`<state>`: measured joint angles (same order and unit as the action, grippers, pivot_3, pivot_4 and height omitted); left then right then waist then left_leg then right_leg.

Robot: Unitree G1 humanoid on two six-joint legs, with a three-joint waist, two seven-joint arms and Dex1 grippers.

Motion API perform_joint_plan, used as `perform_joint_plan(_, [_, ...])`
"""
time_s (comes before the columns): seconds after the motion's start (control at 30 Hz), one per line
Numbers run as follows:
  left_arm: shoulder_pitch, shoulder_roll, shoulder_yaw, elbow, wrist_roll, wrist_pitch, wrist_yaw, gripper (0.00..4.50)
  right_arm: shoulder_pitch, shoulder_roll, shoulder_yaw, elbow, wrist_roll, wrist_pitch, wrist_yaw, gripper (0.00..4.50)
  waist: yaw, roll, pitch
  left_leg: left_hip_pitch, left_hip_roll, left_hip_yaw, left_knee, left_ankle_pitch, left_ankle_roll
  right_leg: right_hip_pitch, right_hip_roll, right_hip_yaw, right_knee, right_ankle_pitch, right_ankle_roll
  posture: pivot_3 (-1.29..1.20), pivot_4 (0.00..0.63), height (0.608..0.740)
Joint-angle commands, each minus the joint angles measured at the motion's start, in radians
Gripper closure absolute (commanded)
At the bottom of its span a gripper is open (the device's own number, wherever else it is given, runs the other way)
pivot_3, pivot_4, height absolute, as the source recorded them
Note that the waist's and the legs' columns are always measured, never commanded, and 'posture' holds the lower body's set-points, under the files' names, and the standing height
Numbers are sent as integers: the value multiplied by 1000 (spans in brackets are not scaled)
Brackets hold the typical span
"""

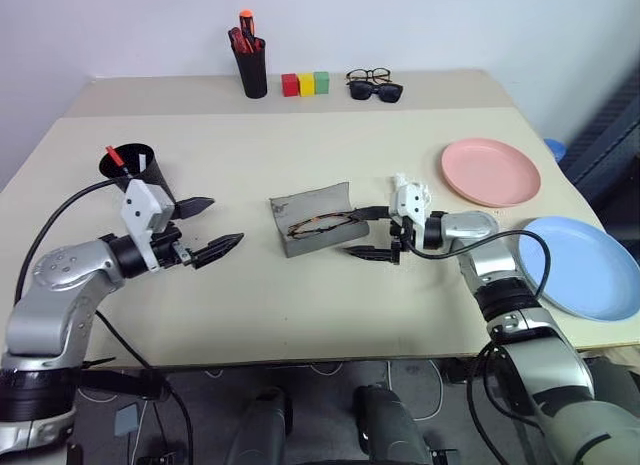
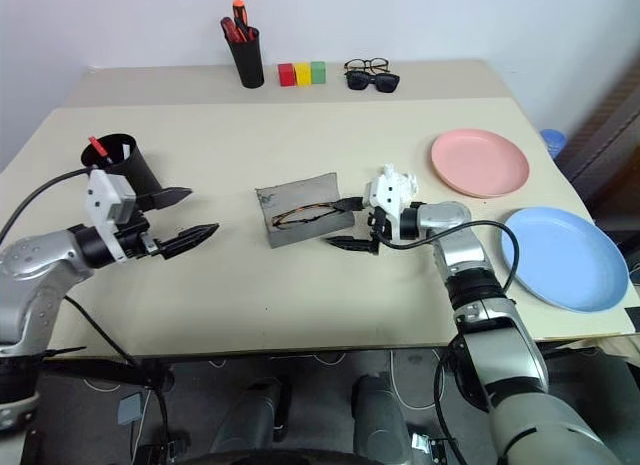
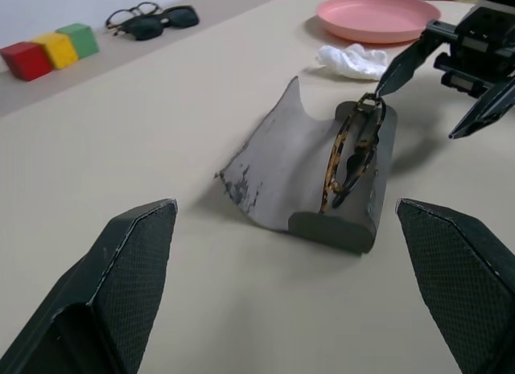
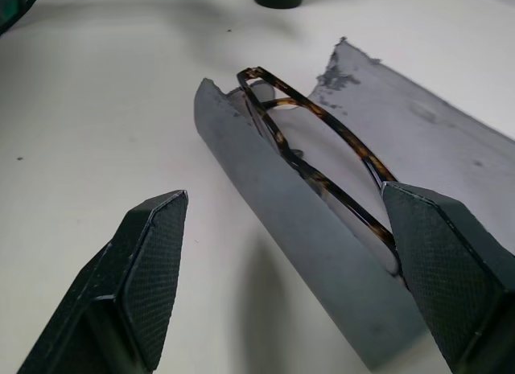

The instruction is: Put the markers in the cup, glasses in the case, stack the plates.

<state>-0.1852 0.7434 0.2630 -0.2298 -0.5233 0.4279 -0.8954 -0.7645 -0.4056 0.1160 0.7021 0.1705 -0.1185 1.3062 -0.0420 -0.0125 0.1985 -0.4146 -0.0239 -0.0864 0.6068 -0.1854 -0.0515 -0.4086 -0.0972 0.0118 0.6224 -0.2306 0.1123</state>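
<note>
The grey case [image 1: 312, 225] lies open mid-table, and the glasses [image 1: 322, 223], thin with a dark mottled frame, rest folded in its trough [image 4: 322, 161]. My right gripper [image 1: 350, 233] is open just right of the case, fingers pointing at its end, holding nothing. On the left my left gripper [image 1: 226, 221] stands open and empty, facing the case [image 3: 322, 173] with a gap between. Behind it is the black cup [image 1: 135, 170] with a red marker [image 1: 115, 157] poking out. The pink plate [image 1: 490, 171] and the blue plate [image 1: 580, 267] lie apart at the right.
A straight black pen holder [image 1: 252, 70] with orange-tipped pens stands at the back. Beside it are red, yellow and green blocks [image 1: 305, 83], then sunglasses and a clear pair [image 1: 375, 85]. A crumpled white cloth [image 3: 352, 60] lies near the pink plate.
</note>
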Motion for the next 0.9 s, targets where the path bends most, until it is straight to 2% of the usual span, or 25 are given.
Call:
perform_joint_plan(0.03, [31, 21, 66, -74, -36, 25, 24, 0, -21, 4, 0, 7, 8, -21, 35, 571, 0, 0, 0, 0, 0, 0, 0, 0, 0, 0, 0, 0, 0, 0, 0, 0, 150, 740])
perform_joint_plan(0.27, [85, 27, 101, -117, -54, 52, 48, 0, -22, 13, -22, -4, 23, -28, 43, 571, -2, 0, 0, 0, 0, 0, 0, 0, 0, 0, 0, 0, 0, 0, 0, 0, 150, 740])
perform_joint_plan(0.6, [43, 23, 54, -83, -46, 47, 44, 0, 25, -7, -23, -98, 47, 12, 46, 571, -1, 0, 0, 0, 0, 1, 0, 0, 0, 0, 0, 1, 0, 0, 0, 0, 150, 740])
perform_joint_plan(0.9, [1, 24, 27, -45, -32, 39, 53, 0, 34, -21, -29, -78, -5, -54, -65, 571, -2, 0, 0, 1, 0, 1, -1, 0, 0, 0, 0, 1, 0, 0, 0, 0, 150, 740])
